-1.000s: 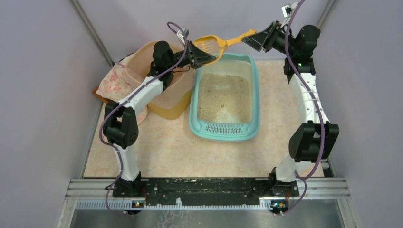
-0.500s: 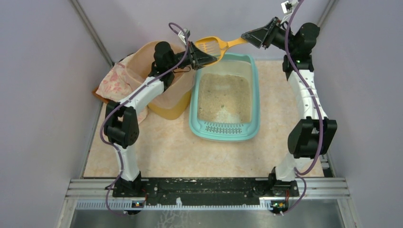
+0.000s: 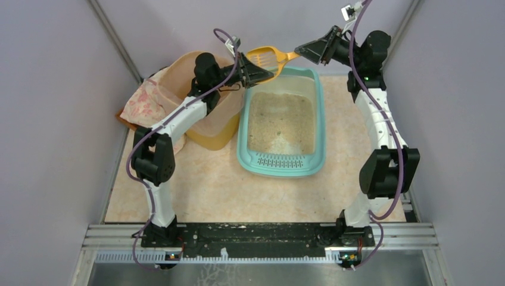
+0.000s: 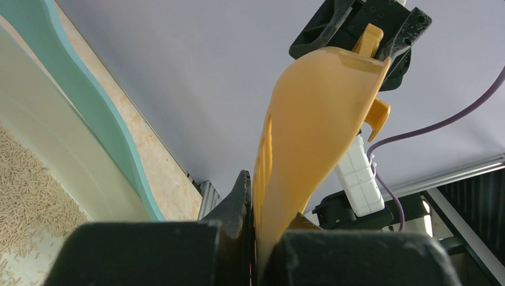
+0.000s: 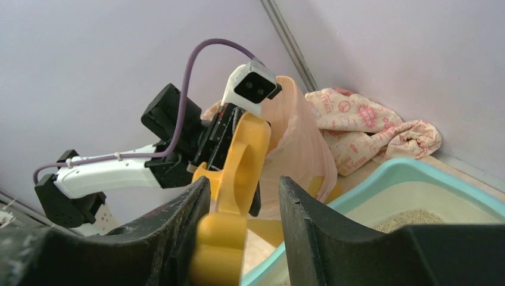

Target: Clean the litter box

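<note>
The litter box [image 3: 280, 161] sits on the bench [image 3: 208, 190] toward the far side, with its grille at the near end and its far end by the back wall. Beige litter [image 3: 280, 119] covers its floor, with a paler patch near the grille. Just to its left stands the yellow bin [image 3: 208, 140] with a peach liner [image 3: 178, 65], and a pink cloth [image 3: 146, 101] lies bunched at the bin's left.

Above the box's far left corner, the scoop [image 3: 266, 58] is held in the air with its handle pointing right. The left tool [image 3: 261, 72] is clamped on the edge of the scoop's slotted head. The right tool [image 3: 299, 50] has a finger on either side of the handle's end. Its wrist view shows the handle against one finger with a gap to the other, so this tool is apart, not clamped.
</note>
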`<state>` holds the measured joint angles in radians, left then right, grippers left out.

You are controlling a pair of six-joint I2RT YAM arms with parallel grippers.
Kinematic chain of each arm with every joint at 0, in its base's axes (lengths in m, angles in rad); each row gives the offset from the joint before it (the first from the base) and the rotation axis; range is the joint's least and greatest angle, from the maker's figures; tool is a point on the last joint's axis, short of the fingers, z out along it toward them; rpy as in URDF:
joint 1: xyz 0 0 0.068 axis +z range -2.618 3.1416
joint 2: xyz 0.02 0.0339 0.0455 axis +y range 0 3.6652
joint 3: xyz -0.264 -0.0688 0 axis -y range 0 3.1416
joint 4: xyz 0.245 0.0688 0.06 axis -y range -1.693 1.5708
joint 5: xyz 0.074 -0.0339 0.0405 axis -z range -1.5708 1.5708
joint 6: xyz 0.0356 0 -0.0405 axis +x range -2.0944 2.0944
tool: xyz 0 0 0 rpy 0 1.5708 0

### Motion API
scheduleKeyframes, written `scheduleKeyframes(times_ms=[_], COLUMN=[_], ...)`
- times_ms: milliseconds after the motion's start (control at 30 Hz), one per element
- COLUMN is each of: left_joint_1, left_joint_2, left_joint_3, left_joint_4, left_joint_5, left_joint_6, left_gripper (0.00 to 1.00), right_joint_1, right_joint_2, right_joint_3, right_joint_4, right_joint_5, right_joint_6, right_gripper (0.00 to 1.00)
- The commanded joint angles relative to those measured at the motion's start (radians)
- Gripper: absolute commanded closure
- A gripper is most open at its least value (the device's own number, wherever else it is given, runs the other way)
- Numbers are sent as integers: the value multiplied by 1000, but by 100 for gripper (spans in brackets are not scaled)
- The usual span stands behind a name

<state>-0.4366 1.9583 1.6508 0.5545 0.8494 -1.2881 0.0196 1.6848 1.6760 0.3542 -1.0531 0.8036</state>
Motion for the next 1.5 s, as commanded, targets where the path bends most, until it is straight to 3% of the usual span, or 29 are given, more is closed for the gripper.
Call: scheduleKeyframes(times_ms=[0, 167, 267, 333, 467, 667, 733, 800, 1033, 1133, 1300, 1467], left_joint_1=[-6, -7, -6, -5, -3, 1, 1, 1, 15, 26, 33, 37], left_joint_2=[29, 36, 37, 37, 36, 42, 45, 45, 37, 30, 32, 25], left_joint_3=[37, 44, 43, 40, 30, 36, 48, 62, 96, 111, 216, 297], left_joint_4=[50, 60, 62, 64, 67, 87, 80, 65, -29, -52, -166, -141], left_joint_5=[15, 16, 20, 20, 19, 35, 43, 50, 60, 56, 76, 106], left_joint_6=[-10, -17, -16, -17, -20, -22, -9, 11, 112, 158, 314, 376], left_gripper=[100, 100, 100, 100, 98, 25, 10, 2, 1, 1, 1, 1], right_joint_1=[5, 5, 5, 5, 5, -5, -14, -40, -145, -192, -214, -196], right_joint_2=[-36, -45, -45, -46, -43, -44, -45, -45, -73, -109, -161, -204], right_joint_3=[-11, -18, -14, -12, -4, -10, -18, -21, -21, -31, -9, -115], right_joint_4=[30, 19, 17, 16, 18, 77, 143, 197, 120, -57, -488, -555], right_joint_5=[-10, -3, 0, 4, 8, 28, 34, 40, 94, 158, 294, 302], right_joint_6=[-28, -43, -44, -46, -40, 32, 99, 154, 139, 26, -267, -327], right_gripper=[56, 65, 81, 97, 100, 100, 100, 100, 100, 100, 100, 100])
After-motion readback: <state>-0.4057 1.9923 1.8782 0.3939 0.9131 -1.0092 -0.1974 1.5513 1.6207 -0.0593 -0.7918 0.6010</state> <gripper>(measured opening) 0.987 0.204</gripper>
